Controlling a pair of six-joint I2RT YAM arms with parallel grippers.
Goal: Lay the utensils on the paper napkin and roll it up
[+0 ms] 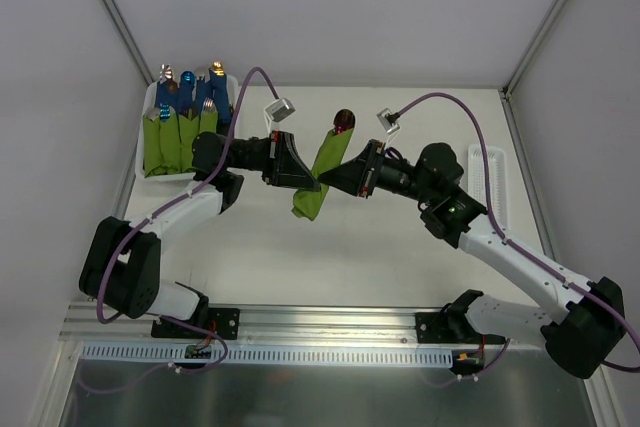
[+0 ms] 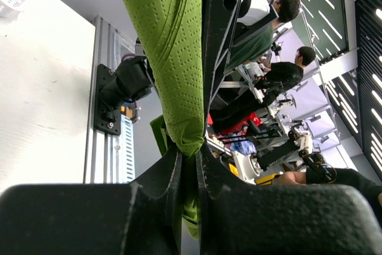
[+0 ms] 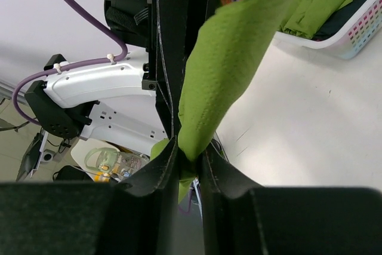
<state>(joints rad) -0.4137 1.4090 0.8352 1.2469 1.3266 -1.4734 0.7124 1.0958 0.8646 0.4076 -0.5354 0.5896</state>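
Note:
The paper napkin (image 1: 322, 175) is rolled into an olive-green tube and held tilted in the air over the middle of the table. A shiny reddish end of the utensils (image 1: 344, 119) sticks out of its far top end. My left gripper (image 1: 310, 185) comes from the left and is shut on the roll's lower part. My right gripper (image 1: 328, 178) comes from the right and pinches the same stretch. In the left wrist view the napkin (image 2: 173, 58) runs up from the left gripper (image 2: 190, 160). In the right wrist view the napkin (image 3: 227, 70) rises from the right gripper (image 3: 190, 158).
A white basket (image 1: 142, 147) at the back left holds several green and blue tube bundles; its corner (image 3: 352, 37) shows in the right wrist view. A white slotted tray (image 1: 487, 182) lies at the right. Walls close the back and sides.

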